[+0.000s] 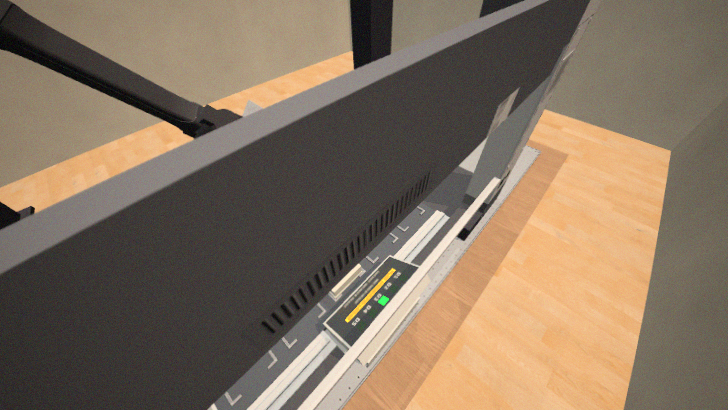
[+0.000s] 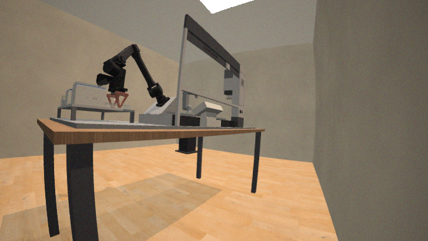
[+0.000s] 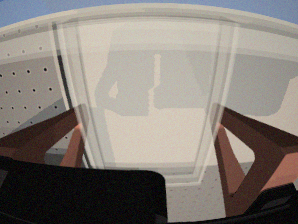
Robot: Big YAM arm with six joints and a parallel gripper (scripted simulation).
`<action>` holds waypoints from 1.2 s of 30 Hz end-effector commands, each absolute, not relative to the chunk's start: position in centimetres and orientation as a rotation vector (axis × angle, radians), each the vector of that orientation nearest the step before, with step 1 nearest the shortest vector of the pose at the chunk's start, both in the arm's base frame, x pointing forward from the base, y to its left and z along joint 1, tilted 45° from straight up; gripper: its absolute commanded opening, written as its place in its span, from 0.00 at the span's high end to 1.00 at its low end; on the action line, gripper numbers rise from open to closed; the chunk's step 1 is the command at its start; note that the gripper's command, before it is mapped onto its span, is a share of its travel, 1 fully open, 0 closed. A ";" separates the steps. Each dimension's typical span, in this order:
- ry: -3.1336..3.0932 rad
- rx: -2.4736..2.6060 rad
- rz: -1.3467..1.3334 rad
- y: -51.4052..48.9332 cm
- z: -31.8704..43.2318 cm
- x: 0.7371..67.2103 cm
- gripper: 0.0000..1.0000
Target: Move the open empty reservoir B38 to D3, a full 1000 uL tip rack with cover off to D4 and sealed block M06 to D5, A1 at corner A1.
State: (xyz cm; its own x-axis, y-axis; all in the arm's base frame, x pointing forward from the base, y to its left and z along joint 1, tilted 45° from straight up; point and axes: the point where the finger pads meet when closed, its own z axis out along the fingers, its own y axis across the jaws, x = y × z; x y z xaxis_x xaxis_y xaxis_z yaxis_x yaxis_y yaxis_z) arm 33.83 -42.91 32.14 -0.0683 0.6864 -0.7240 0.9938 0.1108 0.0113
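Gripper [image 2: 117, 100], its reddish fingers spread wide, is clamped on a clear cover [image 3: 153, 96] at the SHELF [image 2: 96, 109]; through the cover a pale surface shows, with a dotted white plate [image 3: 29, 86] to one side; in the top view a dark gantry beam [image 1: 254, 203] hides most of the deck [image 1: 305, 325].

The arm [image 2: 140, 64] goes up from its base to a high elbow, then folds back down so the wrist points straight down. End effector [image 2: 117, 101] has its reddish fingers spread wide, clamped on a clear cover [image 3: 153, 96].
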 end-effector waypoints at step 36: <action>1.811 1.644 -0.689 -43.1 31.9 33.1 0.00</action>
